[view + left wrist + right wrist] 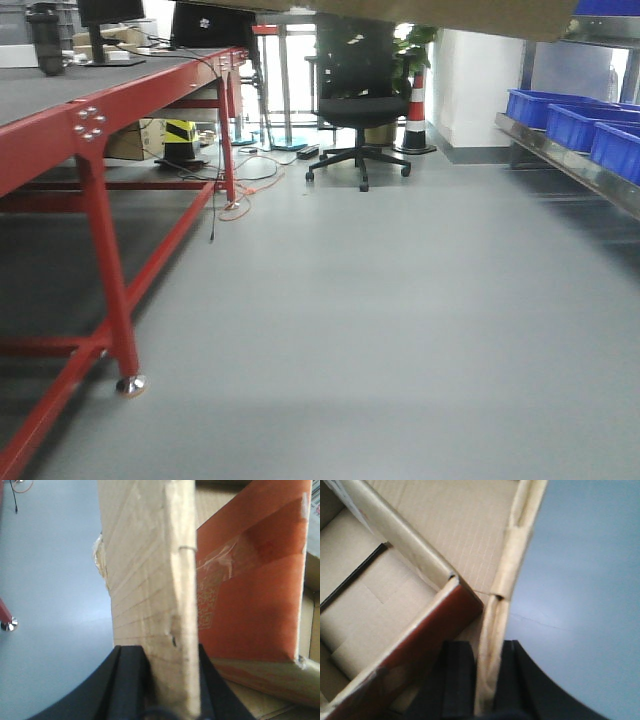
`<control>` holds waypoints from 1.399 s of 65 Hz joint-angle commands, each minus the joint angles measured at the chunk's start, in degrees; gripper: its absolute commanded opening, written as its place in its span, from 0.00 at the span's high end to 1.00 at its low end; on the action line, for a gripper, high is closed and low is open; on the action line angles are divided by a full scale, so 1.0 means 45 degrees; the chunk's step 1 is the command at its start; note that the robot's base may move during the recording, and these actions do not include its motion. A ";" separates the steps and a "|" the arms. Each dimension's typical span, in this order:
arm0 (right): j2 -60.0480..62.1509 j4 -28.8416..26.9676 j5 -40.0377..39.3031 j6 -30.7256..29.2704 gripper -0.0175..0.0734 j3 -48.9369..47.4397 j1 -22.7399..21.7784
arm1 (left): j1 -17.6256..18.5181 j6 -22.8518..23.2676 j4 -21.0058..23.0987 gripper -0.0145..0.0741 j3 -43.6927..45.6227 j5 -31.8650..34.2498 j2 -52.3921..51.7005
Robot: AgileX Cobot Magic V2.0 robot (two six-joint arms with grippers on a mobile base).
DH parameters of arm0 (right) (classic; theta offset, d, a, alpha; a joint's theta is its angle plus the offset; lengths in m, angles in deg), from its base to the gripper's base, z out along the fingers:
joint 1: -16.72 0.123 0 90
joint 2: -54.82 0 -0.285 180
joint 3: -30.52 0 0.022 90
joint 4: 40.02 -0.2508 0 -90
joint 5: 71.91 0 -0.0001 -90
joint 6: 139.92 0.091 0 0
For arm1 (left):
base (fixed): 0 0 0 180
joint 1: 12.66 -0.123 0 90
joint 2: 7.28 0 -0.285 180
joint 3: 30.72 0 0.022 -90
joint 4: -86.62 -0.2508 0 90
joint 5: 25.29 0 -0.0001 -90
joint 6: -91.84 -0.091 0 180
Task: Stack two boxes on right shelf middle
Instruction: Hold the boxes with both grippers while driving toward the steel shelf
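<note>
Between our two claws hangs the box (145,580), an open brown corrugated carton, held off the grey floor (400,330). Our left gripper (170,662) is clenched on one upright wall, a black finger on either side of the cardboard edge. Our right gripper (486,662) is clamped the same way on another wall, right at a split in its rim.

Inside the carton is an orange-red inner box (250,585) with clear tape across a printed patch. It lies close against the wall our left claw grips. The right wrist view shows it glossy red-brown, with plain cardboard pieces (365,630) beside it.

From the front view we see only the carton's underside, a brown strip along the top edge. The shelf (570,165) is at right, a steel lip carrying blue bins (560,122) in a row; we cannot tell what they contain. At left is a red table (100,130), and at the far end an office chair (360,105) with a striped cone (415,115) just beside it.
</note>
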 commanded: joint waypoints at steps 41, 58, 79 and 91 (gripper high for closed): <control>0.0128 0.0126 -0.0196 -0.0269 0.98 -0.0092 -0.0076 | 0.0008 0.0011 0.0152 0.96 0.0214 0.1212 -0.0255; 0.0128 0.0126 -0.0196 -0.0269 0.98 -0.0092 -0.0076 | 0.0008 0.0011 0.0152 0.96 0.0214 0.1294 -0.0255; 0.0128 0.0126 -0.0196 -0.0269 0.98 -0.0092 -0.0076 | 0.0008 0.0011 0.0152 0.96 0.0214 0.1844 -0.0255; 0.0128 0.0126 -0.0196 -0.0269 0.98 -0.0092 -0.0076 | 0.0008 0.0011 0.0152 0.96 0.0214 0.2379 -0.0255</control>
